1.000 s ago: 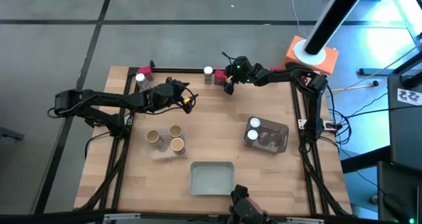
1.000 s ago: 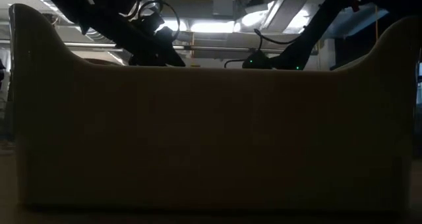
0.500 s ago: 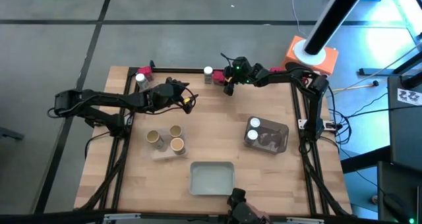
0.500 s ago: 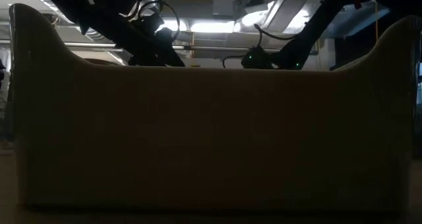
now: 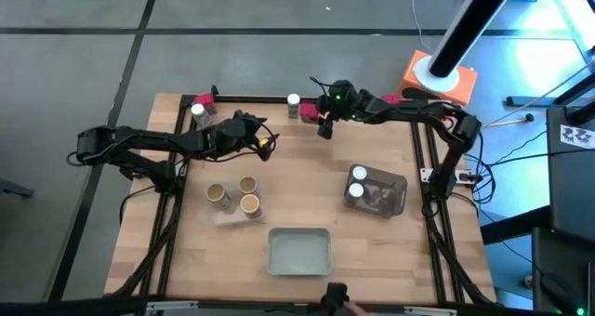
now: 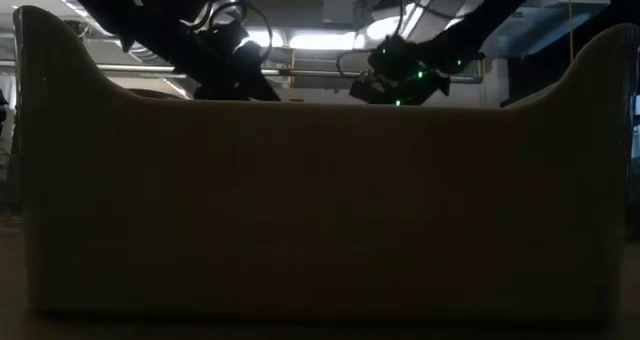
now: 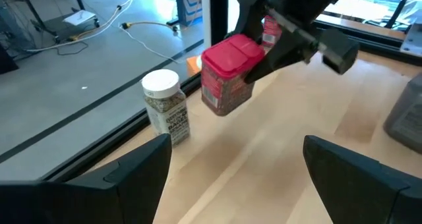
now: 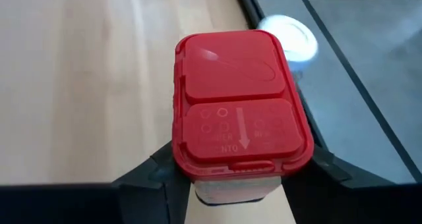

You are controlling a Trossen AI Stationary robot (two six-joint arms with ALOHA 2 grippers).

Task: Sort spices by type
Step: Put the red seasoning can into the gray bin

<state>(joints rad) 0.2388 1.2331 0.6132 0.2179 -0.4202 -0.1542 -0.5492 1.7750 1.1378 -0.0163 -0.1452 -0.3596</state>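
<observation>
At the wooden table's (image 5: 307, 181) twelve o'clock edge, the right pincer (image 7: 254, 53) is clamped on a red-lidded spice container (image 7: 226, 74), while the left pincer (image 5: 263, 141) stands apart.

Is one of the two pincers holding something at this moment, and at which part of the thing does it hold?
The right pincer holds a red-lidded spice container by its sides, just below the lid, lifted off the table. The left pincer is open and holds nothing.

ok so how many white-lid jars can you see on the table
4. Two stand in the grey tray on the right, jars and. One is at the far edge beside the right gripper; one is near the far-left corner.
</observation>
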